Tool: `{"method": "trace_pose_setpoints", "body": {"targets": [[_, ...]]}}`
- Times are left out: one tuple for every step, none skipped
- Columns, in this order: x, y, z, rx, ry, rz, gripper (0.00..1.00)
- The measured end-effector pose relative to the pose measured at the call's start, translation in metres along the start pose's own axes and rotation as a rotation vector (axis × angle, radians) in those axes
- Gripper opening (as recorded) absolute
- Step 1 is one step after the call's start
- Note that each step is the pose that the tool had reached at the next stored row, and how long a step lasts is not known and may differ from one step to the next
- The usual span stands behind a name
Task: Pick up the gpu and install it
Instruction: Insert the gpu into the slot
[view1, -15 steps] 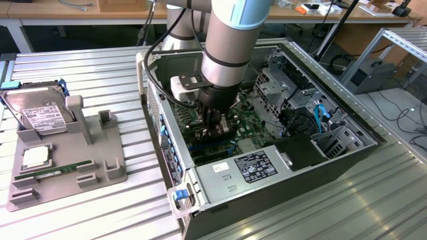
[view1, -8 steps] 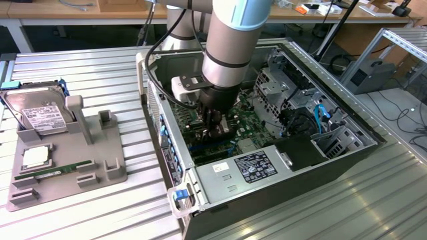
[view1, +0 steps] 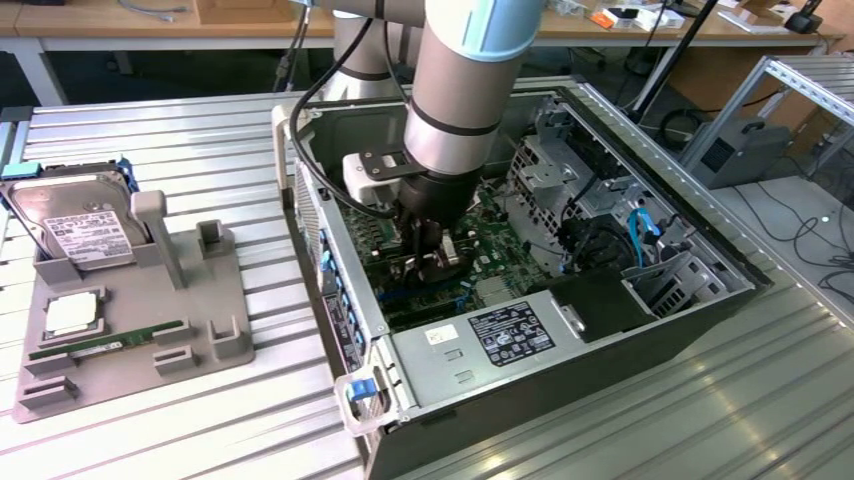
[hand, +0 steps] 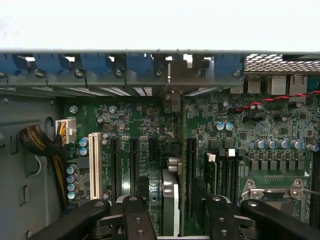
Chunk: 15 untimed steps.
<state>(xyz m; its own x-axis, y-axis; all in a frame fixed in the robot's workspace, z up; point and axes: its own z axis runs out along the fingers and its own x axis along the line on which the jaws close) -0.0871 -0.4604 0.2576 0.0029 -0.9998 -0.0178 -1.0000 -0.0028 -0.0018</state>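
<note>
gpu (hand: 170, 200) apparently inside computer case (view1: 641, 330)

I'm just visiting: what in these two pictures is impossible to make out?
- Wrist view: the gpu shows edge-on and is cut off by the picture's edge, so how deep it sits in its slot is unclear.
- Exterior view: the gripper and the arm stand in front of the card and hide it.
- Exterior view: the print on the hard drive label is too small to read.

Labels on hard drive (view1: 83, 235) and case (view1: 511, 333) seem unreadable.
</note>
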Motion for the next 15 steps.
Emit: {"method": "trace_pose_setpoints", "body": {"targets": [[0.000,0.0000,0.0000,0.0000,0.0000,0.000,0.47],[0.000,0.0000,0.0000,0.0000,0.0000,0.000,0.47],[0.000,0.0000,-0.0003,-0.0001,0.0002,0.000,0.47],[0.000,0.0000,-0.0012,-0.0002,0.0004,0.000,0.47],[0.000,0.0000,-0.0031,0.0002,0.0001,0.000,0.47],[0.000,-0.0001,-0.0058,0.0006,0.0000,0.000,0.47],[-0.002,-0.0001,-0.0110,0.0007,0.0000,0.000,0.47],[-0.005,-0.0001,-0.0156,0.0008,0.0000,0.000,0.47],[-0.007,-0.0001,-0.0212,0.0007,0.0001,0.000,0.47],[-0.009,-0.0001,-0.0273,0.0007,0.0000,0.000,0.47],[-0.011,-0.0001,-0.0316,0.0007,0.0001,0.000,0.39],[-0.012,-0.0001,-0.0341,0.0007,0.0001,-0.001,0.32],[-0.012,-0.0002,-0.0347,0.0008,0.0000,-0.001,0.26],[-0.012,-0.0003,-0.0346,0.0008,-0.0001,-0.002,0.20],[-0.012,-0.0020,-0.0345,0.0006,0.0001,-0.002,0.11]]}}
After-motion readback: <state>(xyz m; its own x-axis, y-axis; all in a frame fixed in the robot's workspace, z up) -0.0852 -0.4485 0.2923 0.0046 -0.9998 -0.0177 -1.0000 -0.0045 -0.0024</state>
